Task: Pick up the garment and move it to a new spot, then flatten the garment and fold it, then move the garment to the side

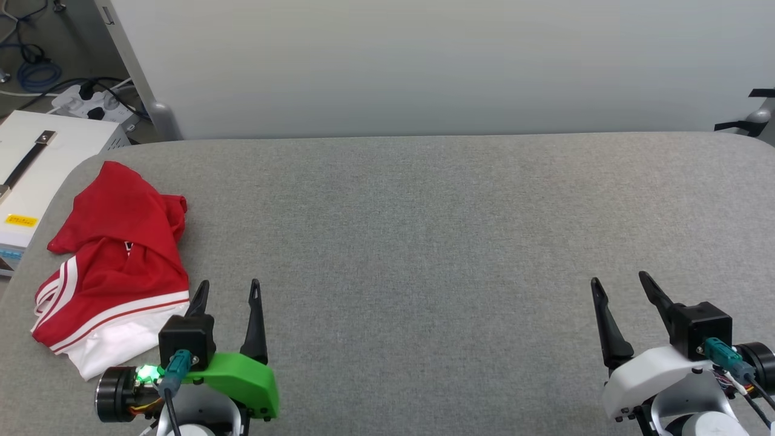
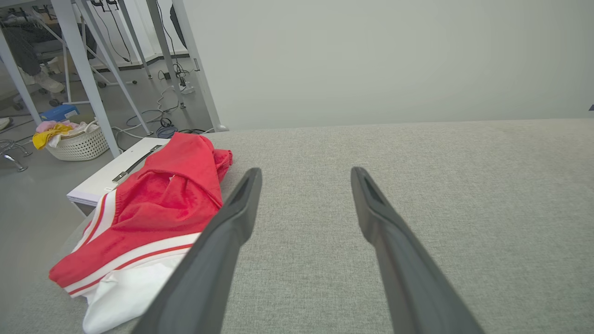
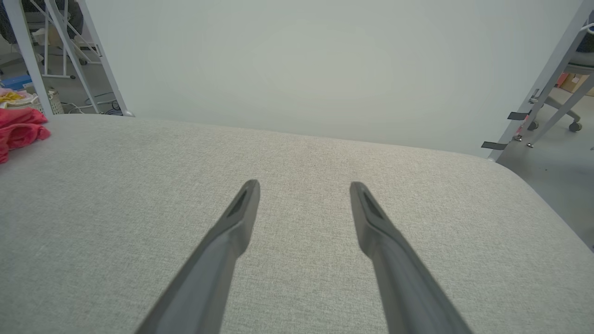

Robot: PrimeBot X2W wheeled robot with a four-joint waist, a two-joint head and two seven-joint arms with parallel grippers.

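Bare counter lies open ahead of the left tool and right tool, and between them; a crumpled garment lies just beside the left tool's outer side

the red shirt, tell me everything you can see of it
The shirt is soft red cloth, crumpled in a loose heap, not spread or folded. A white part with red and white stripes lies at its near end. It rests on the grey table at the robot's far left, near the edge. The open left gripper stands just beside it, not gripping it.
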